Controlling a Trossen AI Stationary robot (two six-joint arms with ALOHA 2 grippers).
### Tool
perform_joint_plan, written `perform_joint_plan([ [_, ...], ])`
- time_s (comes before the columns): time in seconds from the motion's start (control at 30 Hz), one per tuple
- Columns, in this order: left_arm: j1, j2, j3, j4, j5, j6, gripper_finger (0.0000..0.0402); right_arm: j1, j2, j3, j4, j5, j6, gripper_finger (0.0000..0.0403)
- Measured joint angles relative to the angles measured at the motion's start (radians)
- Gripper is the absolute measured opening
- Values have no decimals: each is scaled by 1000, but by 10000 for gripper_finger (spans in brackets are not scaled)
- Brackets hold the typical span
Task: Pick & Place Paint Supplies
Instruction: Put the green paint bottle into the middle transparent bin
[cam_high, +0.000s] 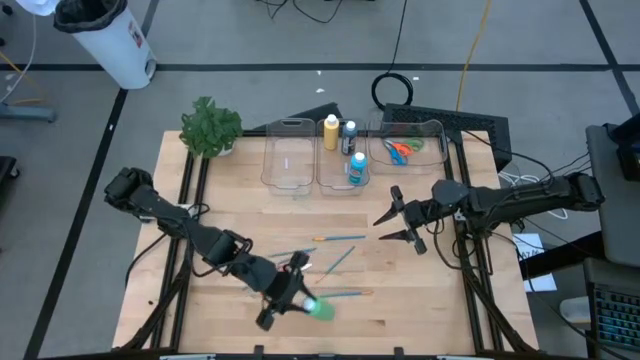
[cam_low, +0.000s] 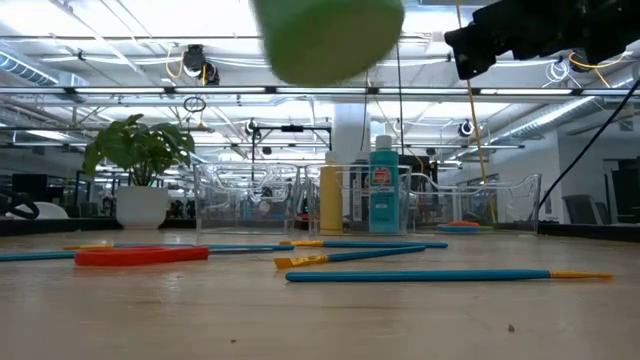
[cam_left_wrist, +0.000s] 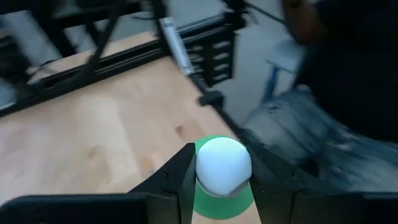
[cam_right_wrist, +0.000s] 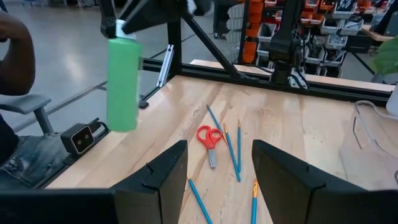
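Left hand (cam_high: 300, 297) pinches one green bottle (cam_high: 320, 308); right hand (cam_high: 396, 222) spread; four brushes, one red scissors (cam_right_wrist: 210, 139).

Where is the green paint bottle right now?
The green paint bottle hangs above the table's near edge in the high view, held by its white cap in the left gripper, on the near side of the red scissors and paintbrushes.
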Motion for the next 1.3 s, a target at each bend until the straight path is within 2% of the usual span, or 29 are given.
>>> perform_joint_plan([
  [0.1,-16,0,0,1,29,12,124,0,1,0,0,0,0,171],
  [0.37,-33,0,0,-34,-2,-31,124,0,1,0,0,0,1,171],
  [0.5,-33,0,0,-90,-91,-124,124,0,1,0,0,0,17,171],
  [0.67,-28,0,0,-209,-318,-315,124,0,1,0,1,0,18,171],
  [0.77,-16,0,0,-272,-407,-428,124,0,1,0,7,0,18,171],
  [1.0,37,0,0,-376,-485,-628,124,0,1,0,7,0,18,171],
  [1.3,109,0,0,-435,-554,-779,135,0,1,0,6,0,18,171],
])
